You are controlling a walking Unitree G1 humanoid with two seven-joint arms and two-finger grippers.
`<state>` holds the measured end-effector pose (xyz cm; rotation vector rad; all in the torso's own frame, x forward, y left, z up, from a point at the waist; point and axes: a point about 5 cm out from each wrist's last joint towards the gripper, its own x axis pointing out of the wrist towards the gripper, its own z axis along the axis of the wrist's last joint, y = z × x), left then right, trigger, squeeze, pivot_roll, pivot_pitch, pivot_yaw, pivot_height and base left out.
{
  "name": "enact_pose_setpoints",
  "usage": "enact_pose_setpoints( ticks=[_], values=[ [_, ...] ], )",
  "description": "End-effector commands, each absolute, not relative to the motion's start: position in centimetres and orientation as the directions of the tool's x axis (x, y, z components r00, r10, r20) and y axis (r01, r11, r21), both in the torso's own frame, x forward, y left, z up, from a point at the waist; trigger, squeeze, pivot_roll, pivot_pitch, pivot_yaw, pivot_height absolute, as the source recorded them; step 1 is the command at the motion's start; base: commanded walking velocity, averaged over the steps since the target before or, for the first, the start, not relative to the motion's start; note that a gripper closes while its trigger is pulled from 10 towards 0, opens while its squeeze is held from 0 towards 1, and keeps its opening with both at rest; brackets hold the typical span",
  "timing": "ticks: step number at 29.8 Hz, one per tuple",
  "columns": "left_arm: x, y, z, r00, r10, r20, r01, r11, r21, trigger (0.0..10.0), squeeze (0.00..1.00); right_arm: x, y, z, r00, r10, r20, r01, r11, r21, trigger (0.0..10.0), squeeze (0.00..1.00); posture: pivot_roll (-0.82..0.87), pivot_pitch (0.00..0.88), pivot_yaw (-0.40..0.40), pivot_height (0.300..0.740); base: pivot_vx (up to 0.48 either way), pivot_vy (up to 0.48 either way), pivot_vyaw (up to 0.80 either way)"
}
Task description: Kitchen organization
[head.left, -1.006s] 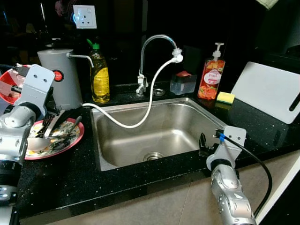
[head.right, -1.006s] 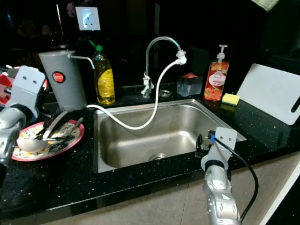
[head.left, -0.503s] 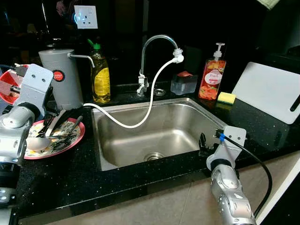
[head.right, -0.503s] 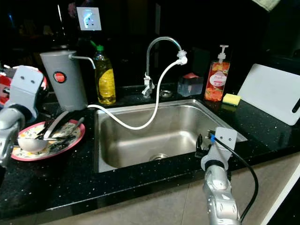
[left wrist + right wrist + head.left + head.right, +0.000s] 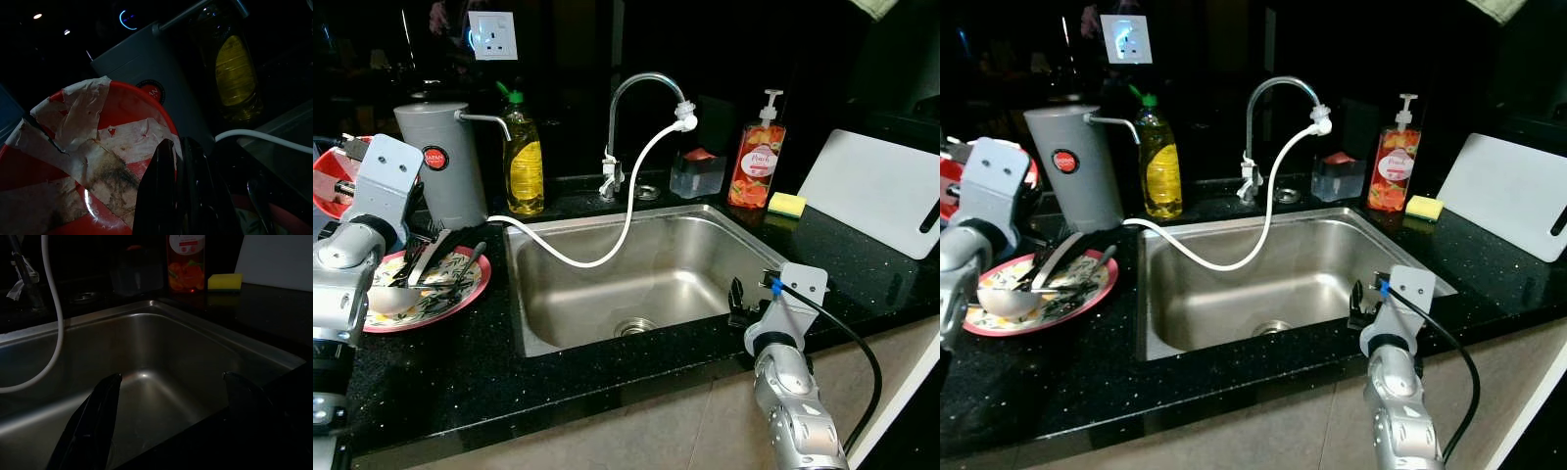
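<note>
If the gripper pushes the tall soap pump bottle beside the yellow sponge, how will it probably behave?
The soap pump bottle is tall on a narrow base, so a push high up would probably tip it. It looks nearly full, so likely rather heavy. Its smooth plastic may be slippery.

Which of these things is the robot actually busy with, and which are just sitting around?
In hand:
left gripper, shut on the rim of the red bowl

Lying about:
spoon and cutlery on the plate
right gripper, open at the sink edge
dish soap bottle
sponge
cutting board
</note>
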<state>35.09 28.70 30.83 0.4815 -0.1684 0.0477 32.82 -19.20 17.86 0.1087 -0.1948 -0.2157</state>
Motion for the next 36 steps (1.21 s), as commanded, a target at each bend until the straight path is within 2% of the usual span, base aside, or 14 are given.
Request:
enact_pose_setpoints(
  ticks=[1, 19, 36],
  values=[
    [35.0, 28.4, 30.9, 0.984, 0.0, 0.176, -0.081, 0.886, 0.456, 10.0, 0.0, 32.8, -19.5, 18.2, 0.954, -0.231, 0.188, 0.209, 0.969, 0.133, 10.0, 0.0, -0.06, 0.0, -0.01, 0.74, 0.0, 0.0, 0.0],
    [34.8, 28.0, 31.2, 0.98, -0.044, 0.196, -0.052, 0.887, 0.459, 10.0, 0.0, 32.8, -19.5, 18.2, 0.954, -0.232, 0.189, 0.21, 0.969, 0.133, 10.0, 0.0, -0.06, 0.0, -0.01, 0.74, 0.0, 0.0, 0.0],
    [34.6, 24.5, 31.0, 0.95, -0.251, 0.188, 0.14, 0.876, 0.461, 10.0, 0.0, 32.8, -19.4, 18.2, 0.954, -0.235, 0.189, 0.211, 0.968, 0.137, 10.0, 0.0, -0.06, 0.0, -0.011, 0.74, 0.0, 0.0, 0.0]
  ],
)
